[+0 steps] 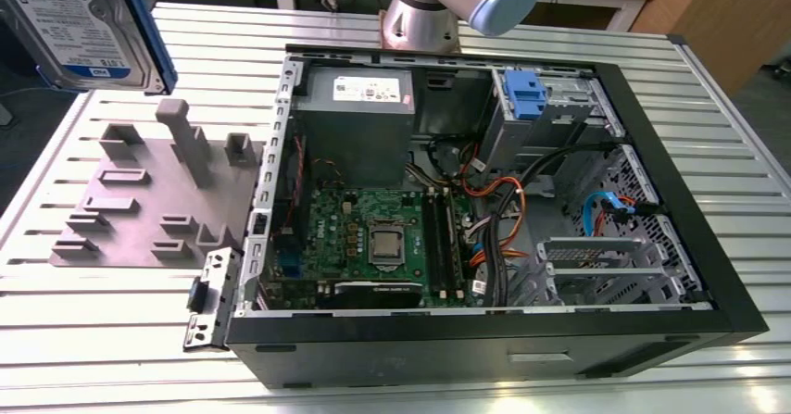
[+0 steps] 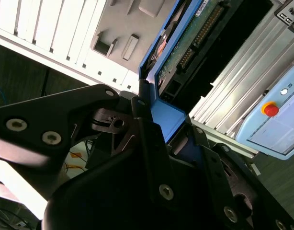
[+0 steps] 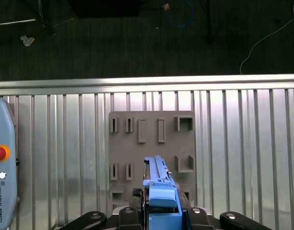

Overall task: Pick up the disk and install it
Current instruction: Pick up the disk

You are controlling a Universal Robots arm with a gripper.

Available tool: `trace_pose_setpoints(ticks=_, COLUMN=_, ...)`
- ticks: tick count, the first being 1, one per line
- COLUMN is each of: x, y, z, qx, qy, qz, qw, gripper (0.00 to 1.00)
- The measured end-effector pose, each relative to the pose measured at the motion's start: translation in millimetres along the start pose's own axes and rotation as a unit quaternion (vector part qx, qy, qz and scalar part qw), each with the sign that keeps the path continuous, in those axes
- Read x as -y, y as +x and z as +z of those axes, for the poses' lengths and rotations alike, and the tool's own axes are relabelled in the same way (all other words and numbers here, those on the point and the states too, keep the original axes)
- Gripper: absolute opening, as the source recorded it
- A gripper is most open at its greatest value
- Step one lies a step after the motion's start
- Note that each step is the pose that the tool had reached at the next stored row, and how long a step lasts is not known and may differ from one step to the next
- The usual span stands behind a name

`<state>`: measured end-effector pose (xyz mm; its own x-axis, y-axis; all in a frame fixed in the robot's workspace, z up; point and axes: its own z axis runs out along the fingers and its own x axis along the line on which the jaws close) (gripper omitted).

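Up in the air over the ribbed silver metal desk, my tool is clenched on the disk, a flat silver-grey box with a white-and-blue label and blue plastic side rails. In the second wrist view the black fingers press on the blue rail from both sides, and I can see the disk's green board and a row of pins. In the first wrist view the disk stands on its thin edge, sticking out of the tool.

Under it lies a flat grey plastic holder plate with small slots and blocks. A pale blue-grey hand controller with a red button lies on the desk, off to one side of the plate. Past the desk's edge is dark floor.

In the exterior view the disk hangs high at the far left, close to the camera, label facing that camera. It touches nothing below. The holder plate lies on the desk just left of an open black computer case. Inside the case are a green board and a grey metal box with a white sticker. The silver arm stands at the far side.
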<state>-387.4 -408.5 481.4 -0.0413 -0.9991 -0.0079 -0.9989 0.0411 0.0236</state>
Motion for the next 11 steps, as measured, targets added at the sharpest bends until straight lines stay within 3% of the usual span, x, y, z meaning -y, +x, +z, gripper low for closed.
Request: trace_pose_setpoints(ticks=11, x=2.4, y=-0.1, z=0.0, qx=0.0000, qy=0.0000, qz=0.000, qw=1.00000, gripper=0.36)
